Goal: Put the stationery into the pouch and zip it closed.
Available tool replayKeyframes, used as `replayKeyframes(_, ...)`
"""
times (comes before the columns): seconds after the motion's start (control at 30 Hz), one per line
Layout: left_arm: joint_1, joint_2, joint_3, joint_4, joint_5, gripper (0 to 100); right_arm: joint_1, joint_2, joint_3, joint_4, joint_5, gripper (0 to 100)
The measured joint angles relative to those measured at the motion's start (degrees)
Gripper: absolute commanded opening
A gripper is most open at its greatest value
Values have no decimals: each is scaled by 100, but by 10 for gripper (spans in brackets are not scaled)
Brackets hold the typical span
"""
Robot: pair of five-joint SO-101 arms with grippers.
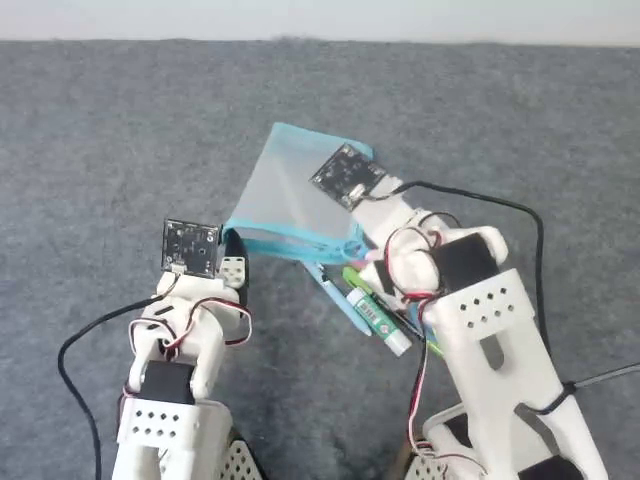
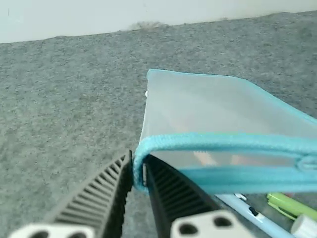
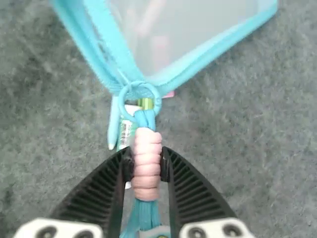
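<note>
A translucent pouch (image 1: 295,195) with teal trim is held up between my grippers, its zip edge toward the arms. My left gripper (image 1: 237,262) is shut on the pouch's near left corner; the left wrist view shows its jaws (image 2: 138,163) pinching the teal edge of the pouch (image 2: 213,114). My right gripper (image 3: 146,156) is shut on the pink zipper pull (image 3: 146,168), which hangs from a teal ring (image 3: 140,96) at the other corner. A blue pen (image 1: 340,295), a green marker (image 1: 357,277) and a white glue stick (image 1: 385,325) lie on the mat beside the pouch. Faint pinkish shapes show through the pouch wall.
Grey felt mat (image 1: 120,150) covers the table, bare to the left and behind the pouch. The right arm's white body (image 1: 500,340) and its cables stand over the stationery's right side. A pale wall (image 2: 99,15) runs along the far edge.
</note>
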Motion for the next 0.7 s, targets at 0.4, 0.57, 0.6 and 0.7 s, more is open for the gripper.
replayKeyframes(0.4, 9, 0, 0, 0, 18, 11, 378, 299, 0, -149, 0, 76)
replayKeyframes(0.57, -9, 0, 0, 0, 18, 11, -53, 316, 0, 44, 0, 271)
replayKeyframes(0.6, -18, 0, 0, 0, 18, 11, -158, 308, 0, 79, -9, 304)
replayKeyframes(0.7, -18, 0, 0, 0, 18, 12, -457, 18, 9, 167, -35, 365)
